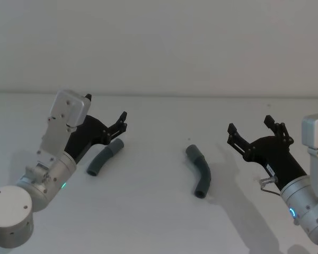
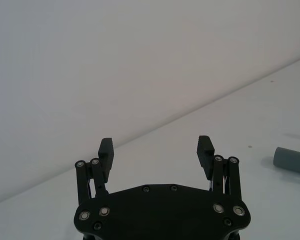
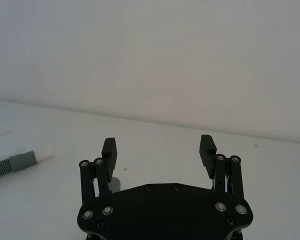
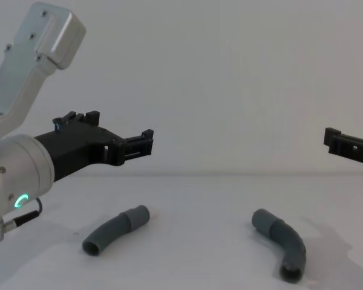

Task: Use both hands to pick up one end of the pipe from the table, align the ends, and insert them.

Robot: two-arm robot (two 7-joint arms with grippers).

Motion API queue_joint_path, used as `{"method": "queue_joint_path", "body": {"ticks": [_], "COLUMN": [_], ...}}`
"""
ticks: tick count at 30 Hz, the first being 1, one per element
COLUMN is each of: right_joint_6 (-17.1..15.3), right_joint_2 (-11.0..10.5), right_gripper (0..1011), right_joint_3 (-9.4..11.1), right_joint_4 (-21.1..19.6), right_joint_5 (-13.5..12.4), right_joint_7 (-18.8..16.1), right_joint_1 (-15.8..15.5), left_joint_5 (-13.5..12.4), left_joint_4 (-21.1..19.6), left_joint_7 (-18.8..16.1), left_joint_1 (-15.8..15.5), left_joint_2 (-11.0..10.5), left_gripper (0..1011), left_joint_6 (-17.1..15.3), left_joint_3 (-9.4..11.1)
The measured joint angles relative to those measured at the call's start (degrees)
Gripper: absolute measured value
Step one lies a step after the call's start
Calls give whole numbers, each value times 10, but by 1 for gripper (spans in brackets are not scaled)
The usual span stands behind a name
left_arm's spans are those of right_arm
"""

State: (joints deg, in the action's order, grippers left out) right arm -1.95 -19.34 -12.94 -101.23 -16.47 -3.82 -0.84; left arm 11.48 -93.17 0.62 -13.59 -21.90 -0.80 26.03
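Observation:
Two bent dark-grey pipe pieces lie on the white table (image 1: 153,222). The left pipe piece (image 1: 105,157) (image 4: 116,228) lies just below and right of my left gripper (image 1: 122,121), which hovers above it, open and holding nothing. One collar of the right pipe piece (image 2: 291,160) shows in the left wrist view, off to the side of the open left gripper (image 2: 155,147). The right pipe piece (image 1: 200,170) (image 4: 281,241) lies mid-table. My right gripper (image 1: 249,124) (image 3: 158,147) hangs to its right, above the table, also open with nothing between its fingers.
In the right wrist view a ribbed grey hose with a white tip (image 3: 20,161) lies at the picture's edge. A plain pale wall (image 1: 159,42) stands behind the table. Bare table lies between the two pipe pieces.

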Motion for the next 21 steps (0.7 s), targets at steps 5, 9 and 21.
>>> {"method": "queue_joint_path", "body": {"ticks": [5,9,21], "right_joint_6": [0,0,0], "right_joint_2": [0,0,0], "right_gripper": [1000,1000,1000], "right_joint_3": [0,0,0], "right_joint_4": [0,0,0], "right_joint_5": [0,0,0], "right_joint_7": [0,0,0], "right_joint_1": [0,0,0], "left_joint_5": [0,0,0], "left_joint_4": [0,0,0], "left_joint_7": [0,0,0], "left_joint_1": [0,0,0], "left_joint_2": [0,0,0], "left_gripper": [1001,1001,1001], "left_joint_6": [0,0,0], "left_joint_3": [0,0,0]}}
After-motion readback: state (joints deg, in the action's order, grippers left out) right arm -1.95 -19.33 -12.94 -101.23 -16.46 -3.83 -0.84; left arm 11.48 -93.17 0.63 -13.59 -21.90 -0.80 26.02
